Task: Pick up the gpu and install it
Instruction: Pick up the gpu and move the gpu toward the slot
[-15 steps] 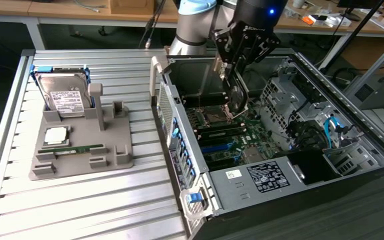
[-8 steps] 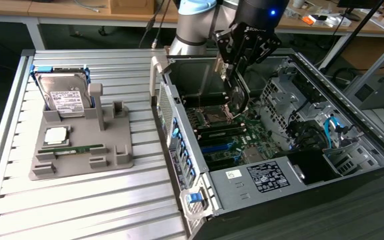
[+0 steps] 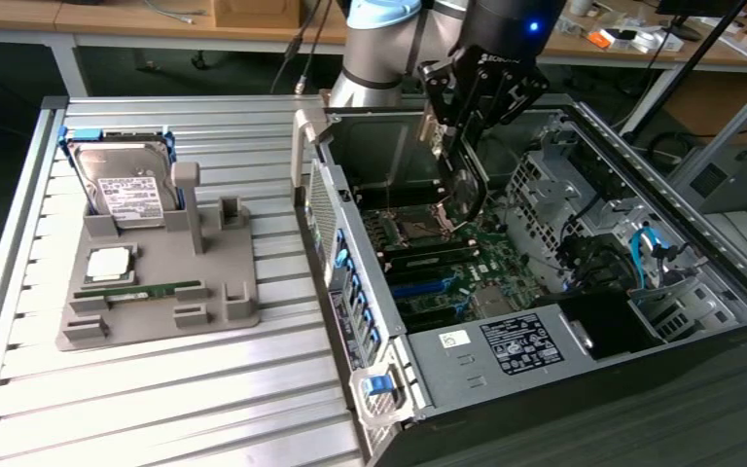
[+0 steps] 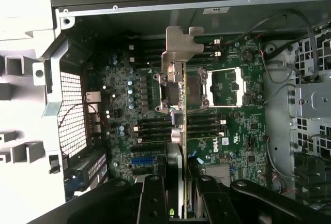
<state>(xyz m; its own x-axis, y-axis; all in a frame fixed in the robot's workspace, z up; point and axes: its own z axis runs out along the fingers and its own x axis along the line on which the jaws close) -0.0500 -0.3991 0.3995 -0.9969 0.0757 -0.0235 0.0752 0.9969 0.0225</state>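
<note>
My gripper [image 3: 461, 122] hangs over the open computer case [image 3: 387, 409], shut on the gpu [image 3: 465, 185]. The gpu is a thin dark card held edge-down above the motherboard [image 3: 445, 263]. In the wrist view the gpu [image 4: 180, 115] runs edge-on away from my gripper [image 4: 181, 195], with its silvery metal bracket [image 4: 182, 43] at the far end. One black finger [image 4: 152, 198] sits on each side of the card. The card floats above the CPU socket [image 4: 227, 87] and the memory slots, apart from the board.
On the slatted table at the exterior view's left, a grey fixture [image 3: 153, 292] carries a silver hard drive [image 3: 127, 190], a CPU [image 3: 110, 263] and a green memory stick [image 3: 140, 289]. Inside the case are a drive cage [image 3: 568, 185], blue cables [image 3: 646, 248] and the power supply [image 3: 516, 345].
</note>
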